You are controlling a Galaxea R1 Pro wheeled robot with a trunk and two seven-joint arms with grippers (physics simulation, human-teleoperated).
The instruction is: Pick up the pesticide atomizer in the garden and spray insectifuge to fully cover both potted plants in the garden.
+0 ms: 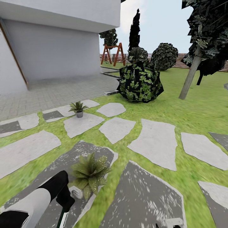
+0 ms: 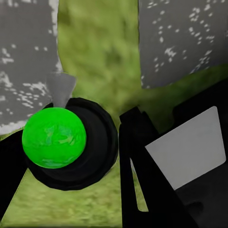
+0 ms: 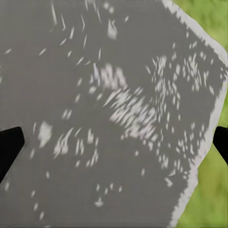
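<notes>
The left arm is holding the pesticide atomizer [image 2: 54, 137] beside the nearer potted plant [image 1: 89, 174] in the garden.

In the head view the atomizer is mostly hiding under the left gripper [image 1: 65, 202]; only a thin dark green strip with a bit of white is showing at the bottom edge. In the left wrist view the bottle is appearing from above as a bright green round top in a black ring, with a pale pointed nozzle, and the dark fingers [image 2: 142, 166] are sitting closed against its sides. The right gripper [image 3: 114, 142] is spread wide and holding nothing, its black tips cut off at both edges over a speckled grey stepping stone [image 3: 104, 95]. The farther potted plant [image 1: 78, 108], a pointed-leaf rosette in a small grey pot, is standing on a pale stone. The grass is looking blurry.
</notes>
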